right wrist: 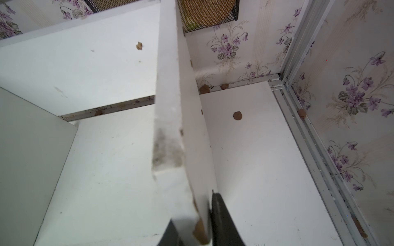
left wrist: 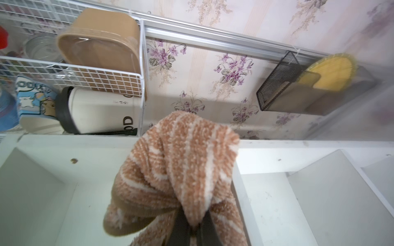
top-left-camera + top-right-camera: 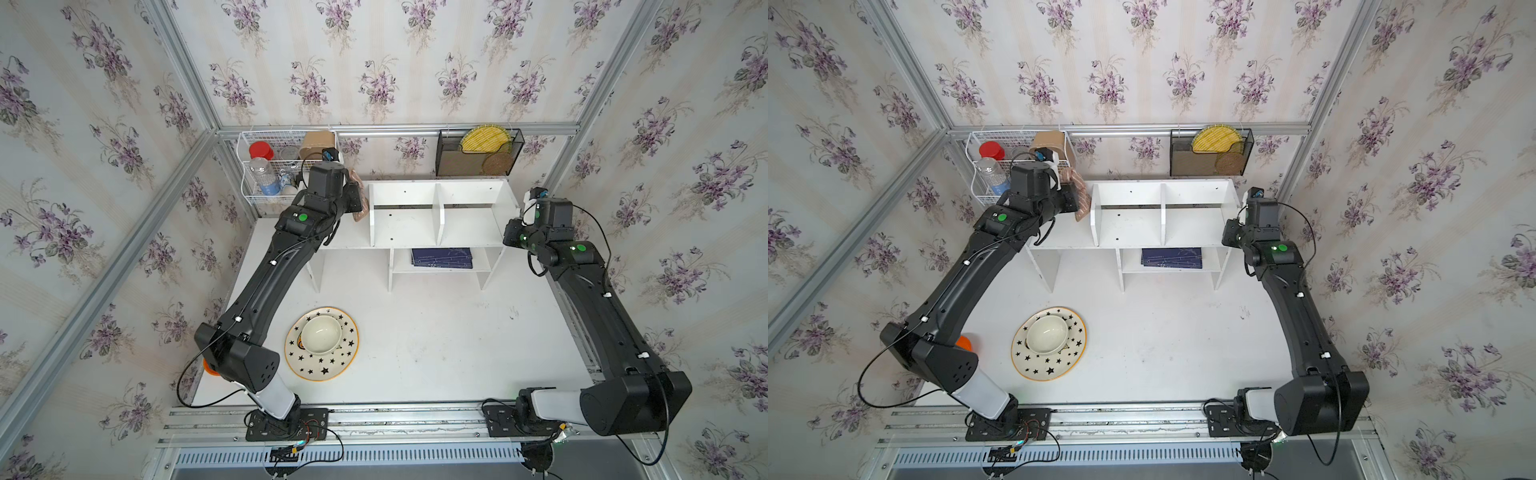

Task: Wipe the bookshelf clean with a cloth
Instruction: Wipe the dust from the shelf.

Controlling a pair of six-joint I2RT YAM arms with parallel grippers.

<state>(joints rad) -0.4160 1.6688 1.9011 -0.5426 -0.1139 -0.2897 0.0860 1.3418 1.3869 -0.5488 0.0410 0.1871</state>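
Left wrist view: left gripper (image 2: pixel 194 225) clamps the cloth (image 2: pixel 179 170), mid-frame. Right gripper (image 1: pixel 198 225) pinches the bookshelf (image 1: pixel 168 106) by its side; most wiping probably remains.

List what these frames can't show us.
Fingertips of the left gripper: left wrist view, buried in the cloth.
Left compartment floor of the bookshelf: both top views, partly covered by the left arm.
Fingers of the right gripper: right wrist view, cut off by the frame edge where they straddle the end panel.
Orange object: both top views, mostly behind the left elbow.
Dark blue book print: too small.
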